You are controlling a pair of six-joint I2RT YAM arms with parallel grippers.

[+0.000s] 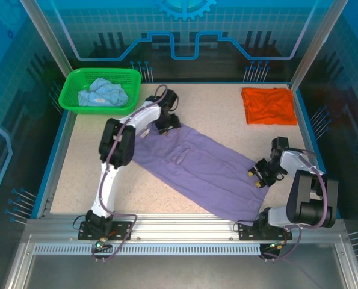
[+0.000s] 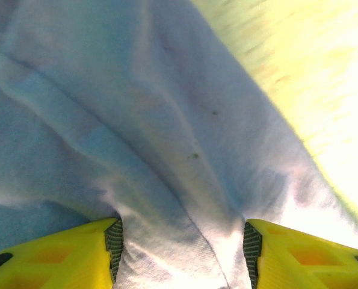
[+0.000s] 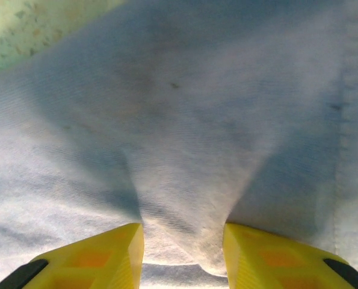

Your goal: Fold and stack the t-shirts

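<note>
On the speckled table [image 1: 76,180], lavender shirt [image 1: 209,168] lay diagonally, no lettering legible, left gripper [image 1: 165,126] spread over cloth, right gripper [image 1: 258,175] part open over a fold.

No legible text — anywhere.

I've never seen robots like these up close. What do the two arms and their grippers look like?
Both arms have white links joined by chunky black joints, with thin purplish cables looping alongside. The left gripper and right gripper each carry two bright yellow fingers, the left one's lined with dark ribbed pads.
</note>
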